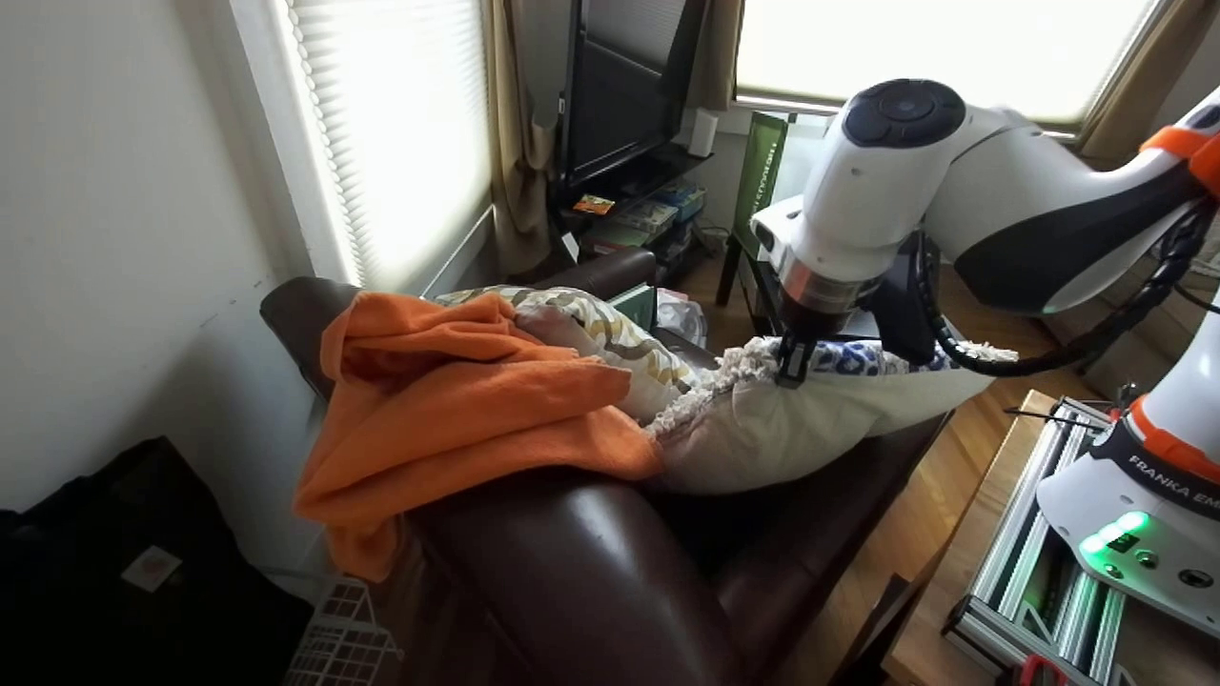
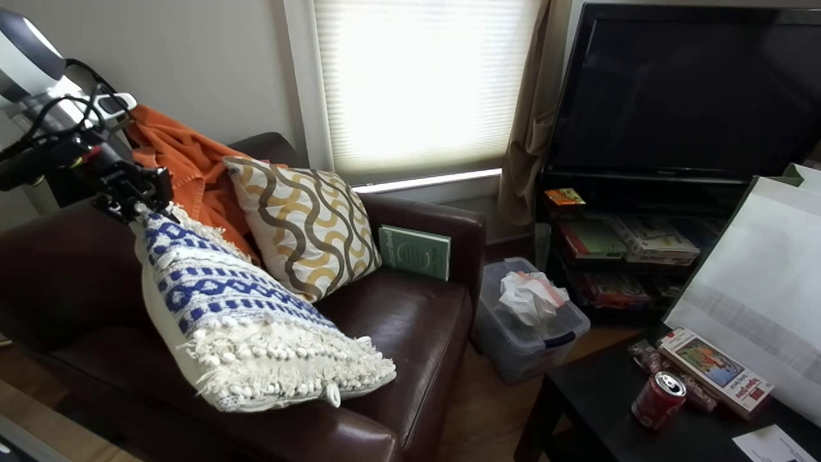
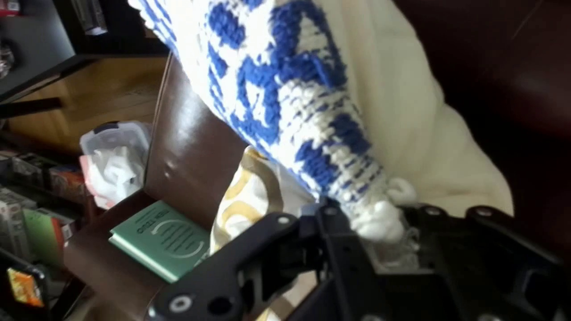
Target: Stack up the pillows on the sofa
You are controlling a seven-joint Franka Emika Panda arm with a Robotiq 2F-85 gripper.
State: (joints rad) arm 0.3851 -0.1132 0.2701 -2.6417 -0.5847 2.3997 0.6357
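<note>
My gripper (image 2: pixel 144 208) is shut on the top corner of the blue-and-white pillow (image 2: pixel 224 276). In the wrist view white yarn of that pillow (image 3: pixel 285 80) bunches between the fingers (image 3: pixel 343 240). The pillow slants down from the grip, its plain cream back (image 1: pixel 791 429) showing in an exterior view. I cannot tell whether its lower fringed end touches the seat. The pale beige patterned pillow (image 2: pixel 308 224) leans against the back of the dark brown leather sofa (image 2: pixel 397 314), beside the held pillow and partly behind it in the wrist view.
An orange blanket (image 1: pixel 457 400) drapes over the sofa back, next to the patterned pillow. A green book (image 2: pixel 415 252) leans at the far sofa arm. Beyond the sofa are a plastic tub (image 2: pixel 513 359) and a black table (image 2: pixel 596 398) with a red can (image 2: pixel 657 401).
</note>
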